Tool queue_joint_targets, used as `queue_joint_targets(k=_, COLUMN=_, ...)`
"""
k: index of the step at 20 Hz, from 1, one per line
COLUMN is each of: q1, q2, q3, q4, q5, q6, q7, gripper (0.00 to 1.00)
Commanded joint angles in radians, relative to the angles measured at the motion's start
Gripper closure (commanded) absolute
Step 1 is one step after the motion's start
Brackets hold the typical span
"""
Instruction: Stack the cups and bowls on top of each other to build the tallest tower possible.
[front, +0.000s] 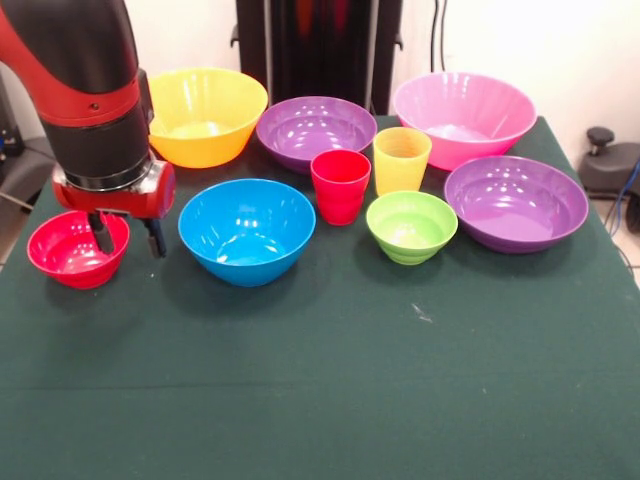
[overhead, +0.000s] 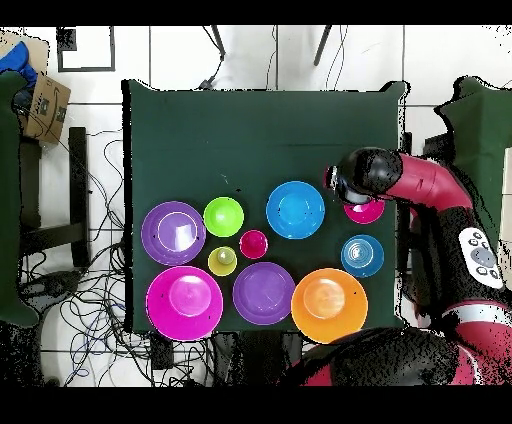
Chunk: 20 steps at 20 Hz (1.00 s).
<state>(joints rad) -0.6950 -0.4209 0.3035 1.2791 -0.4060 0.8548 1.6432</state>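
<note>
**Gripper over the small red bowl, nothing stacked**

We see the gripper (front: 126, 236) at the left of the front view, hanging from the red and black arm (front: 85, 90). Its two dark fingers (front: 101, 233) are spread apart and released: one dips inside the small red bowl (front: 72, 252), the other hangs just outside its rim, so the fingers straddle the bowl's wall without closing on it.

Moving right in the front view, we find the large yellow bowl (front: 208, 115) at the back and the medium blue bowl (front: 247, 230) in front of it. Next comes one purple bowl (front: 316, 130) at the back, with the red cup (front: 340, 186) upright just in front of it. The yellow cup (front: 402, 159) stands upright just beside the red one, and the lime green bowl (front: 412, 227) sits in front of the yellow cup. The large pink bowl (front: 464, 117) is at the back right, and the second purple bowl (front: 516, 203) lies near the right edge of the green bench (front: 330, 390).

From overhead we also make out a small blue bowl (overhead: 362, 255) near the arm, between the red bowl and the yellow bowl; the front view hides it behind the arm.

Every cup and bowl rests singly on the bench, open side up, none inside or on top of another.
</note>
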Motion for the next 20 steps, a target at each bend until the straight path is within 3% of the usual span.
queue_joint_targets(k=1, q1=-0.006, q2=0.014, q3=0.010, q4=0.058, q5=-0.096, q6=-0.074, q7=-0.119, gripper=0.00)
queue_joint_targets(k=9, q1=-0.011, q2=0.008, q3=0.005, q4=0.105, q5=-0.107, q6=-0.152, q7=-0.094, gripper=0.00)
queue_joint_targets(k=20, q1=0.012, q2=0.008, q3=-0.016, q4=0.084, q5=-0.162, q6=-0.155, q7=-0.079, gripper=0.00)
